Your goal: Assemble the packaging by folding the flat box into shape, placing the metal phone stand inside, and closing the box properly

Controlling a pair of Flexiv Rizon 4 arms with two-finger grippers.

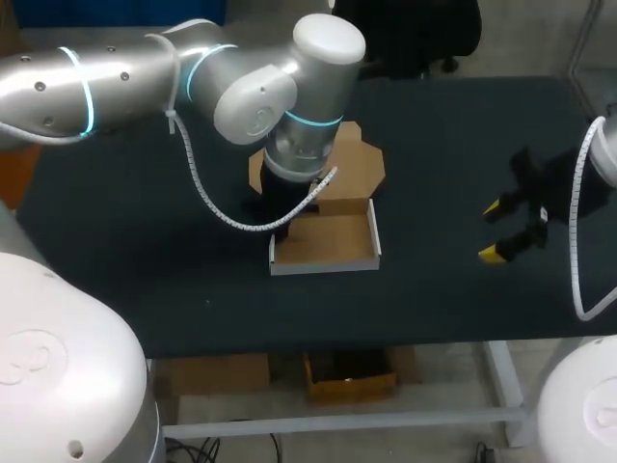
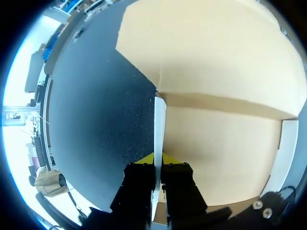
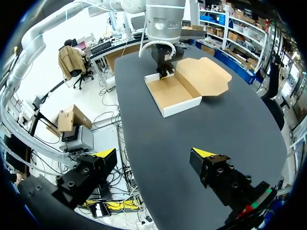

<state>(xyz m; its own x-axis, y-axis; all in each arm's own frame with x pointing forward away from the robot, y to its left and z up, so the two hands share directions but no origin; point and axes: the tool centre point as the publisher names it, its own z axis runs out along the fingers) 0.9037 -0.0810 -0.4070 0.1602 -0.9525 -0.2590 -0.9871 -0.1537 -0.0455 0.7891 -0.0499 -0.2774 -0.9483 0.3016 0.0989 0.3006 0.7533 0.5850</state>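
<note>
box [image 1: 326, 241] tray is formed, lid [image 1: 359, 162] open and flat. Left gripper [image 2: 154, 160] clamps the side wall [image 2: 159, 124] between its fingers. Right gripper [image 3: 156, 153] is spread and holds nothing, box well ahead. No stand in view; insert and close look left to do.

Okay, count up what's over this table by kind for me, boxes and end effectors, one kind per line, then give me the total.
cardboard box: 1
end effectors: 2 (left end effector shut on the box's side wall, right end effector open, off to the side)
Total: 3
</note>
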